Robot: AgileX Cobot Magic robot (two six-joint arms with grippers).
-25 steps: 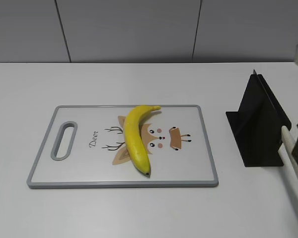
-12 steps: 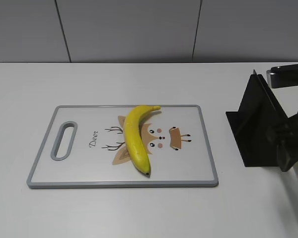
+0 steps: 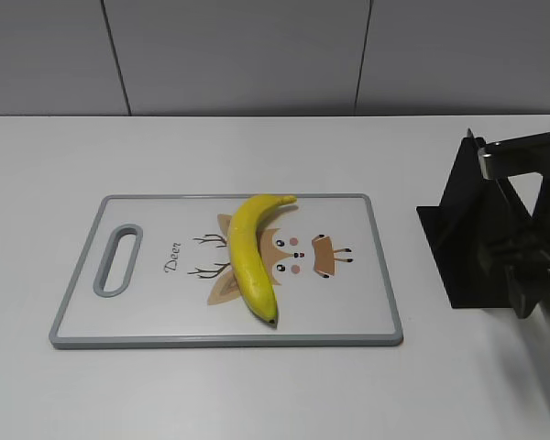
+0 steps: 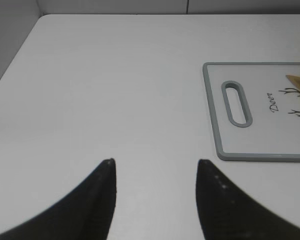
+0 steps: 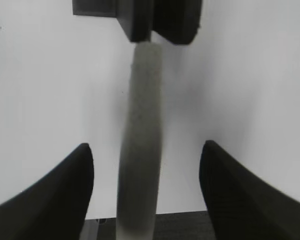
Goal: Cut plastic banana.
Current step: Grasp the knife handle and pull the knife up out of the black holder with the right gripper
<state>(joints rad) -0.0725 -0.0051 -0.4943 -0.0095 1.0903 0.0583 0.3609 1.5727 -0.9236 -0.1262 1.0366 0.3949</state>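
Banana (image 3: pixel 250 258) of smooth, glossy yellow plastic lies whole and curved on a white cutting board (image 3: pixel 367 302), its short stem toward the far edge and its small dark tip toward the near edge, crossing a printed cartoon deer to the right of the word "Deer". The board, rimmed in grey with a slotted handle at its left end, rests flat on a matte white bench (image 3: pixel 257 394). To the right, apart from the board, stands a black angular holder (image 3: pixel 472 243) with a pale, rounded handle (image 5: pixel 140 145) sticking out of it; the handle shows blurred in the right wrist view. The right claw (image 5: pixel 146 187) is spread wide, one dark finger on either side of that handle and neither touching it. The left claw (image 4: pixel 155 192) hangs over bare bench left of the board, its two dark tapered fingers parted and holding nothing.
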